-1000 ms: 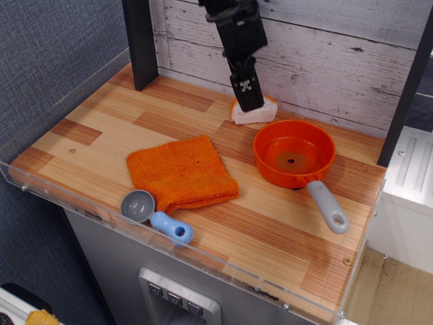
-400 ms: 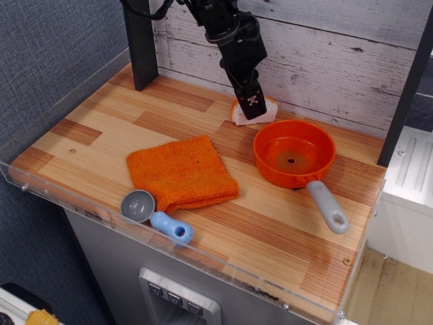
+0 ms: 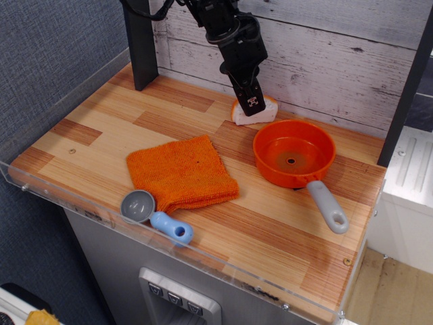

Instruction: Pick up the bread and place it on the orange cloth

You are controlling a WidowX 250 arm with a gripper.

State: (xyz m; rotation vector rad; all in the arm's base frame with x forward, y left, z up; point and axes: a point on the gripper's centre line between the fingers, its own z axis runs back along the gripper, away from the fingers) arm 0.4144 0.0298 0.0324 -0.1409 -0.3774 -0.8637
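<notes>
Tool (image 3: pixel 253 107) overlaps bread (image 3: pixel 266 110) behind the pan (image 3: pixel 294 153) (grip state unclear); orange cloth (image 3: pixel 181 172) lies front-left.

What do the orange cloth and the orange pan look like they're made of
The orange cloth looks like soft knitted or terry fabric: matte, nubby surface, folded edges. The orange pan looks like hard moulded plastic: smooth, slightly glossy walls, with a grey handle, probably plastic too.

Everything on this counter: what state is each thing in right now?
bread: on the counter by the back wall, gripper in front of it
gripper: down at the bread, open or shut unclear
orange cloth: folded, lying flat, nothing on it
orange pan: upright, empty
scoop: lying at the front edge, empty
</notes>
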